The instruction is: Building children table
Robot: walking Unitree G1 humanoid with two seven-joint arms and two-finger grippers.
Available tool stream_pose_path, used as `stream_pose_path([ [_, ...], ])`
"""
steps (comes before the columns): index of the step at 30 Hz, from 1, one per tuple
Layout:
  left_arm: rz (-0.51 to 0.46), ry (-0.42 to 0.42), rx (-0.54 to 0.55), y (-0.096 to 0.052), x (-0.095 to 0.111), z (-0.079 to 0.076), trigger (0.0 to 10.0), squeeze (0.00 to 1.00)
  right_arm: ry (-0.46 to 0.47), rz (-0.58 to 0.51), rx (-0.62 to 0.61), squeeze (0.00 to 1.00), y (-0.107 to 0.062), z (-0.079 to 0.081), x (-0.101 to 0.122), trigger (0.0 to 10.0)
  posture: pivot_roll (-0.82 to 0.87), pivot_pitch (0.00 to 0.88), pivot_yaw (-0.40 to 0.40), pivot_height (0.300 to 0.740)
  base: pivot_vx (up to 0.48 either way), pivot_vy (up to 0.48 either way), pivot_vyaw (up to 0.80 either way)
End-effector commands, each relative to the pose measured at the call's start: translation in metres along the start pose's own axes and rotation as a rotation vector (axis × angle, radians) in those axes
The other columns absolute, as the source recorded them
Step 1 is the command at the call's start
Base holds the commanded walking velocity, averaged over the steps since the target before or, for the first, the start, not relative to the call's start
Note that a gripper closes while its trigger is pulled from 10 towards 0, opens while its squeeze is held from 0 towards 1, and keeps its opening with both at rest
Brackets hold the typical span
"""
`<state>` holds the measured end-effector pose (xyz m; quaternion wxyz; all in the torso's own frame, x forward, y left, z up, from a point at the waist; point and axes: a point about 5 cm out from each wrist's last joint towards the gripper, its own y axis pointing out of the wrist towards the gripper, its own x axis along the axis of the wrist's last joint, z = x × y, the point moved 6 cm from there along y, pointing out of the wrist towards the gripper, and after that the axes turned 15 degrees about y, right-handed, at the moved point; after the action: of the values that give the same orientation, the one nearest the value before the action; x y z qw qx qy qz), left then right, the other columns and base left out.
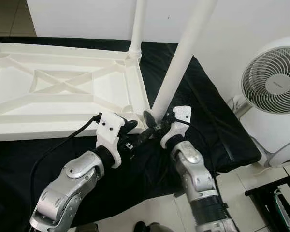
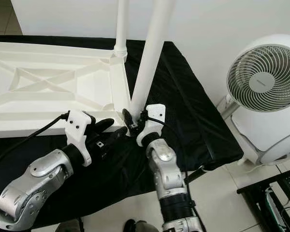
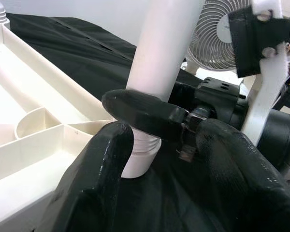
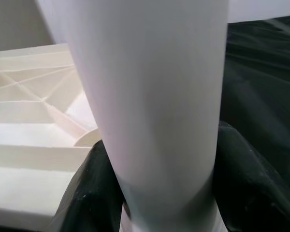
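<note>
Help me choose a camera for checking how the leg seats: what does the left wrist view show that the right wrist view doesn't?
Left wrist view alone: the leg's ribbed lower end at the tabletop's corner, the right gripper's fingers wrapped around the leg, and the fan.
Right wrist view alone: the leg close up between that gripper's two fingers, its lower end cut off by the picture's edge.
Both: the white leg, the upside-down tabletop and the black cloth.

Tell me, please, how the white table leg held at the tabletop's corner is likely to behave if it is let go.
The table leg leans, so it may tip. Its smooth round surface probably slips between the right gripper fingers. It looks stiff.
</note>
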<state>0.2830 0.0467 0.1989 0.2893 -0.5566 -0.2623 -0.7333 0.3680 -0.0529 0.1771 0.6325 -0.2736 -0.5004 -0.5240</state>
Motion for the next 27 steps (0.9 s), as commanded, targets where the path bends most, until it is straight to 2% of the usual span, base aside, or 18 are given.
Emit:
stream_pose_path([
  [1, -0.009, -0.013, -0.054, 0.003, 0.0, -0.01, 10.0, 0.0, -0.007, -0.021, -0.103, 0.0, -0.004, -0.017, 0.007, 0.0, 0.17, 0.16, -0.134, 0.74, 0.0, 0.0, 0.0],
  [5, -0.009, -0.012, -0.063, 0.003, 0.0, -0.011, 10.0, 0.0, -0.021, 0.0, -0.107, 0.0, -0.007, -0.017, 0.005, 0.0, 0.17, 0.157, -0.137, 0.74, 0.0, 0.0, 0.0],
  [6, -0.01, -0.012, -0.061, 0.003, 0.0, -0.01, 10.0, 0.0, -0.032, 0.005, -0.109, 0.0, -0.008, -0.017, 0.005, 10.0, 0.17, 0.154, -0.139, 0.74, 0.0, 0.0, 0.0],
  [9, -0.01, -0.012, -0.059, 0.003, 0.0, -0.01, 10.0, 0.0, -0.04, 0.007, -0.11, 0.0, -0.008, -0.017, 0.006, 10.0, 0.17, 0.154, -0.139, 0.74, 0.0, 0.0, 0.0],
  [10, -0.009, -0.01, -0.056, 0.002, 0.0, -0.01, 10.0, 0.0, -0.048, 0.009, -0.112, 1.0, -0.008, -0.02, 0.007, 10.0, 0.17, 0.15, -0.144, 0.74, 0.0, 0.0, 0.0],
  [15, -0.008, -0.009, -0.055, 0.002, 0.0, -0.01, 10.0, 0.0, -0.041, 0.006, -0.106, 1.0, -0.008, -0.025, 0.01, 10.0, 0.18, 0.145, -0.146, 0.74, 0.0, 0.0, 0.0],
  [17, -0.008, -0.006, -0.052, 0.002, 0.0, -0.009, 10.0, 0.0, -0.063, 0.032, -0.02, 1.0, -0.005, -0.034, 0.015, 10.0, 0.18, 0.139, -0.149, 0.74, 0.0, 0.0, 0.0],
  [18, -0.008, -0.006, -0.052, 0.002, 0.0, -0.009, 10.0, 0.0, -0.063, 0.032, -0.02, 1.0, -0.005, -0.034, 0.015, 10.0, 0.18, 0.139, -0.149, 0.74, 0.0, 0.0, 0.0],
  [19, -0.008, -0.002, -0.05, 0.001, 0.0, -0.008, 10.0, 0.0, -0.108, 0.05, 0.08, 0.91, -0.004, -0.038, 0.022, 10.0, 0.19, 0.135, -0.15, 0.74, 0.0, 0.0, 0.0],
  [20, -0.008, -0.001, -0.049, 0.001, 0.0, -0.007, 10.0, 0.0, -0.105, 0.065, 0.134, 0.0, -0.004, -0.038, 0.024, 10.0, 0.19, 0.132, -0.148, 0.74, 0.0, 0.0, 0.0],
  [21, -0.008, -0.001, -0.049, 0.001, 0.0, -0.007, 10.0, 0.0, -0.105, 0.065, 0.134, 0.0, -0.004, -0.038, 0.024, 10.0, 0.19, 0.132, -0.148, 0.74, 0.0, 0.0, 0.0],
  [23, -0.007, 0.003, -0.05, 0.001, 0.0, -0.007, 10.0, 0.0, -0.105, 0.092, 0.219, 0.0, -0.004, -0.04, 0.028, 10.0, 0.19, 0.132, -0.148, 0.74, 0.0, 0.0, 0.0],
  [27, -0.005, 0.005, -0.051, 0.001, 0.0, -0.007, 10.0, 0.0, -0.11, 0.104, 0.25, 0.0, -0.004, -0.042, 0.029, 10.0, 0.19, 0.131, -0.147, 0.74, 0.0, 0.0, 0.0],
])
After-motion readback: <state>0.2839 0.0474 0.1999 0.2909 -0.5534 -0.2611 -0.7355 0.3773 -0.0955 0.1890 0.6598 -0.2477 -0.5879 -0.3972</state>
